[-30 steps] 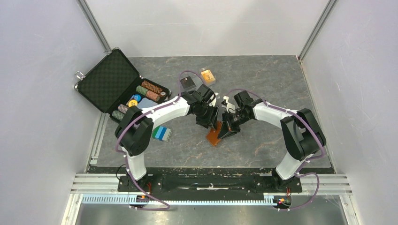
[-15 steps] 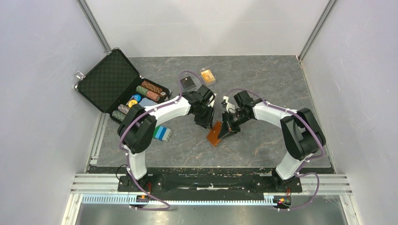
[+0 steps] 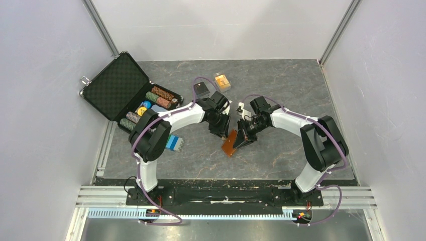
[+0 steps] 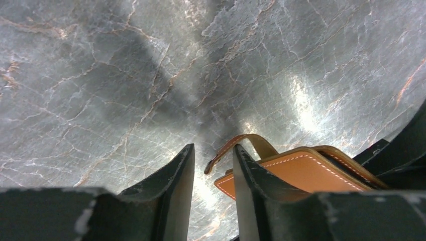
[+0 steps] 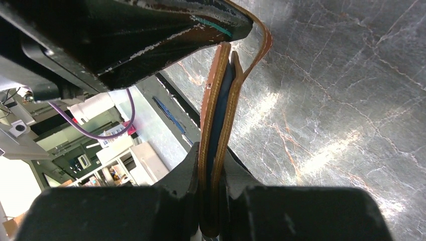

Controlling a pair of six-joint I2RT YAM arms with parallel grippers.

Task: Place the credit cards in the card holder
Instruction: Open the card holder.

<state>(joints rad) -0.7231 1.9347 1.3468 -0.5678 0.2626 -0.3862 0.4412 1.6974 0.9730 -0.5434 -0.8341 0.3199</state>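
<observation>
Nearest the arm bases, at mid-table, the right gripper [image 3: 245,139] is clamped hard on the card holder [image 3: 230,145], holding it up on edge. The right wrist view shows the dark blue lining in the slit between the two leather sides. Just beside it is the left gripper [image 4: 213,153], its jaws a narrow gap apart. The tip of the snap tab [image 4: 238,142] sits at that gap, but whether it is touched cannot be told.

The holder looks light, with fairly stiff sides and a soft, floppy tab. The free side's edge looks a surer hold than the tab for spreading it open.

Off to the left lies a striped block [image 3: 174,143].

Farther back, a dark card [image 3: 201,89] and a small orange-topped box [image 3: 222,82] lie flat on the table [image 3: 291,85]. The card is likely thin, stiff and slick, best pinched by an edge.

Far left stands an open briefcase [image 3: 116,86].
</observation>
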